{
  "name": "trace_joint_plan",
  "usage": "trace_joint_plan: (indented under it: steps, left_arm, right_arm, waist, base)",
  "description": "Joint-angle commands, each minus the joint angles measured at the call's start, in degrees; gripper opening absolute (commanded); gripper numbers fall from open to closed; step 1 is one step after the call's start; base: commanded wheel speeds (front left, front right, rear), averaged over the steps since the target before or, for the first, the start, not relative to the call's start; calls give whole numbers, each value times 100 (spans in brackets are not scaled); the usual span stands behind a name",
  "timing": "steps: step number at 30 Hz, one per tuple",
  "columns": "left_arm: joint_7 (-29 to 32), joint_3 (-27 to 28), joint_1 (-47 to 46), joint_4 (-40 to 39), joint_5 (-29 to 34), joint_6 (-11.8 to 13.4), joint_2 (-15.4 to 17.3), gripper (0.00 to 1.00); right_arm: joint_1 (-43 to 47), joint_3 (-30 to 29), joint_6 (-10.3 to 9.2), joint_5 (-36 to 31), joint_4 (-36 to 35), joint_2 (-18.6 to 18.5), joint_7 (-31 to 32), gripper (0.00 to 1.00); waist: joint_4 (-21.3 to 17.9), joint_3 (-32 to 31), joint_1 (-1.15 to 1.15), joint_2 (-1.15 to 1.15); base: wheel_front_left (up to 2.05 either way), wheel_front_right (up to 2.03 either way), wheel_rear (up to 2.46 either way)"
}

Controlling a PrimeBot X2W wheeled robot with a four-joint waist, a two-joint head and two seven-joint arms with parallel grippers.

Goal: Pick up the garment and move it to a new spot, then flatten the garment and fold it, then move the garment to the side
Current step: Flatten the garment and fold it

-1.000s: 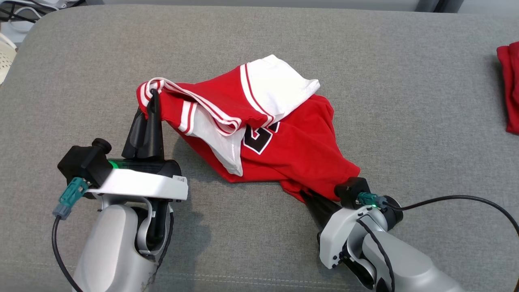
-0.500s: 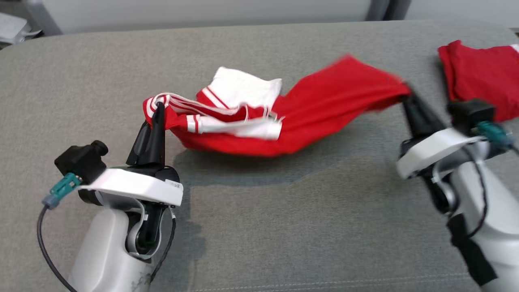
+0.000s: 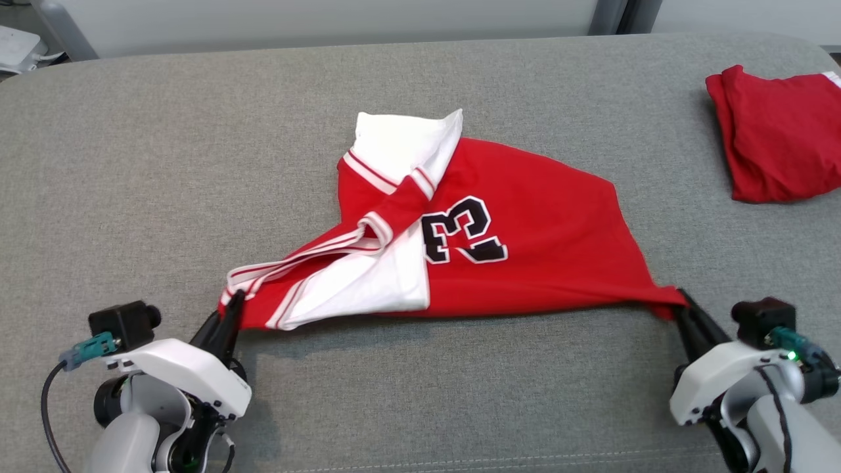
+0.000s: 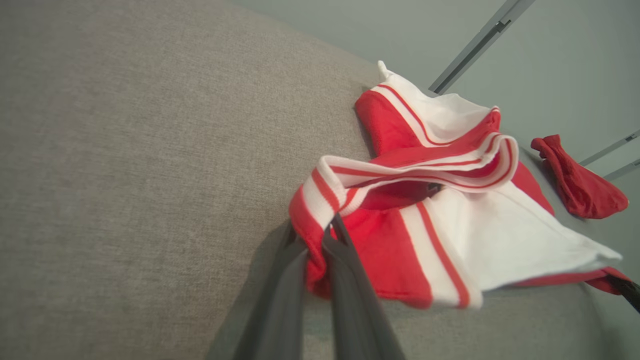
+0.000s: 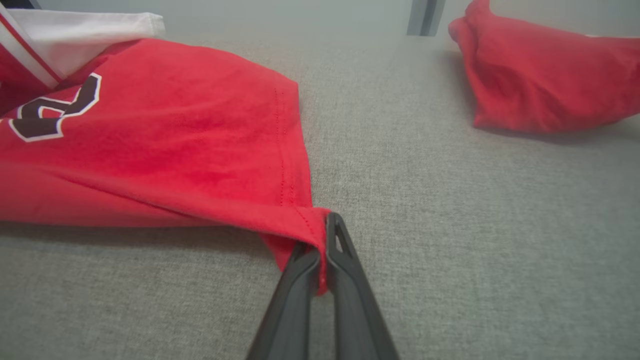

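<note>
**A:** Location of the garment (image 3: 525,249)?

**B:** Lies on the grey cushion (image 3: 164,164), well to the left of the folded red cloth (image 3: 775,144). Stretches sideways, with the plain red body toward the folded red cloth and the white panel (image 3: 368,289) and striped trim (image 3: 295,263) away from it.

**A:** Left gripper (image 3: 233,303)?

**B:** Clamped tight on the garment's striped corner, at the end farthest from the folded red cloth. Seen from the left wrist: fingers pressed together, red-and-white fabric bunched between them.

**A:** And the right gripper (image 3: 680,302)?

**B:** Pinched closed on the red hem corner, at the end nearest the folded red cloth. Sits apart from that cloth, with bare cushion between.

**A:** Flat yet?

**B:** Not fully. Pulled fairly taut along the edge between the two grips. Rumpled around the middle, where a striped band twists across the white panel. Folded over at the far side, with a white sleeve (image 3: 401,141) doubled back on the red. Black number print (image 3: 463,230) with white edging faces up, just on the folded-red-cloth side of the white panel.

**A:** The folded red cloth itself?

**B:** Rests near the cushion's right edge, touching neither gripper nor the garment.
</note>
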Motion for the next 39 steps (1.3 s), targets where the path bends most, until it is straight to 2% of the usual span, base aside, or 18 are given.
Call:
trace_joint_plan:
  steps: [1, 2, 3, 4, 8, 11, 12, 18, 22, 27, 32, 39]
  left_arm:
    - [-206, 342, -135, 7, 13, 194, 125, 8]
    - [-278, 358, -121, 107, 57, 261, 125, 25]
    - [-341, 359, -113, 189, 92, 305, 110, 71]
    - [-393, 356, -113, 248, 97, 319, 76, 100]
    - [-799, 110, -146, 168, 486, 242, 98, 100]
    - [-1355, -122, -150, -136, 1104, 404, 204, 100]
    - [-1518, -244, -137, -275, 1363, 473, 245, 100]
    - [-1788, -1071, 115, -971, 2272, 464, 149, 100]
    - [-1708, -1720, 220, -936, 2774, 458, 5, 100]
    - [-1569, -2341, 3, -439, 3487, 566, -68, 100]
    - [-1610, -2649, -392, 243, 4016, 859, -264, 100]
    - [-1748, -2884, -881, 1235, 4414, 1157, -468, 100]
  right_arm:
    - [119, 187, -16, 117, -46, -59, -28, 0]
    - [168, 275, -16, 181, -33, -37, -29, 0]
    - [203, 344, -16, 243, -21, -22, -29, 0]
    - [224, 408, -16, 296, -18, -12, -30, 0]
    - [269, 637, -16, 530, -56, 30, -33, 2]
    - [310, 727, -16, 649, -129, 17, -34, 49]
    - [326, 736, -16, 678, -160, 16, -34, 100]
    - [501, 561, -16, 696, -320, -29, -35, 100]
    - [684, 322, -16, 597, -427, -33, -35, 100]
    - [877, 81, -16, 464, -545, 46, -35, 100]
    - [1020, -15, -16, 353, -590, 158, -35, 100]
    - [1064, -36, -16, 340, -622, 284, -36, 100]
  waist:
    - [4, 13, 0, 0]
    - [4, 16, 0, 0]
    - [6, 19, 0, 0]
    - [9, 21, 0, 0]
    - [12, 7, 0, 0]
    - [1, -19, 0, 0]
    - [-10, -32, 0, 0]
    - [-29, -110, 0, 0]
    - [-47, -128, 0, 0]
    - [-101, -122, 0, 0]
    - [-191, -132, 0, 0]
    - [-362, -89, 0, 0]
  base:
    - [0, 0, 0]
    - [0, 0, 0]
    - [0, 0, 0]
    - [0, 0, 0]
    - [0, 0, 0]
    - [0, 0, 0]
    - [0, 0, 0]
    - [0, 0, 0]
    - [0, 0, 0]
    - [0, 0, 0]
    - [0, 0, 0]
    - [0, 0, 0]
